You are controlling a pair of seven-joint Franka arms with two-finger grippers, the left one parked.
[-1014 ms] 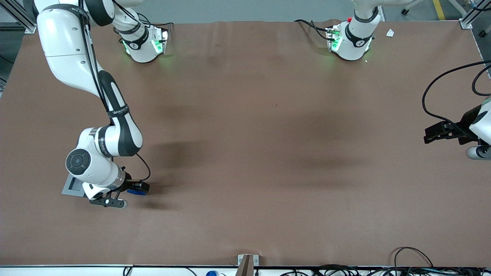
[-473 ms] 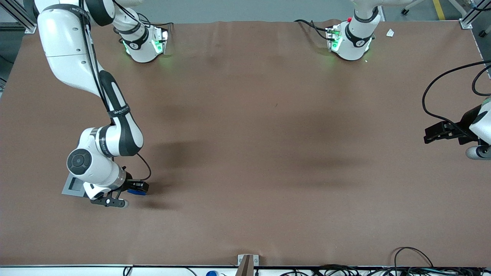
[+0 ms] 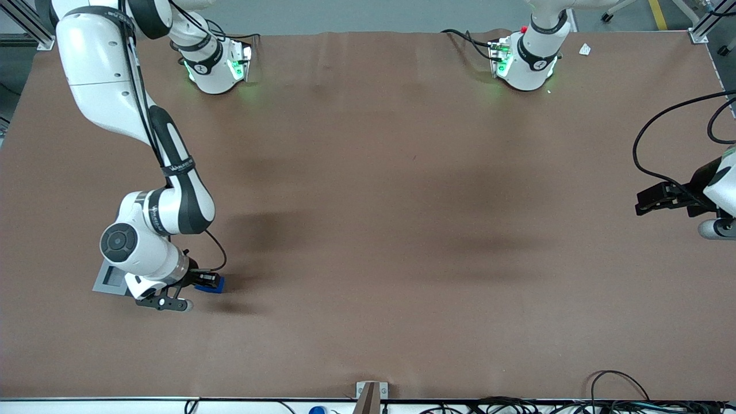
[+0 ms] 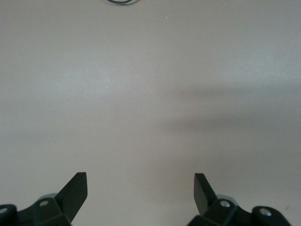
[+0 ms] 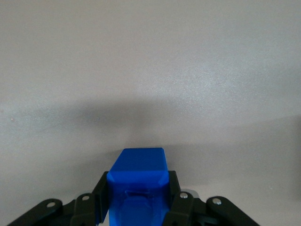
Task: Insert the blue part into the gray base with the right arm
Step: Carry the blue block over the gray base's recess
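My right arm's gripper (image 3: pixel 206 282) is low over the table toward the working arm's end, shut on the blue part (image 3: pixel 210 286). In the right wrist view the blue part (image 5: pixel 137 181) sits squeezed between the two black fingers (image 5: pixel 99 194), above bare table. The gray base (image 3: pixel 110 279) lies on the table beside the gripper, still closer to the working arm's edge. It is mostly covered by the white wrist (image 3: pixel 138 253); only its outer part with the recess shows. The blue part is apart from the base.
The brown table cover (image 3: pixel 402 230) stretches toward the parked arm's end. A small metal bracket (image 3: pixel 371 391) stands at the table's near edge, with cables (image 3: pixel 609 397) along that edge. Both arm bases (image 3: pixel 218 63) stand at the edge farthest from the camera.
The gripper with the blue part has shifted very slightly; a little more of the blue part shows beside the fingers. The arm has hardly moved.
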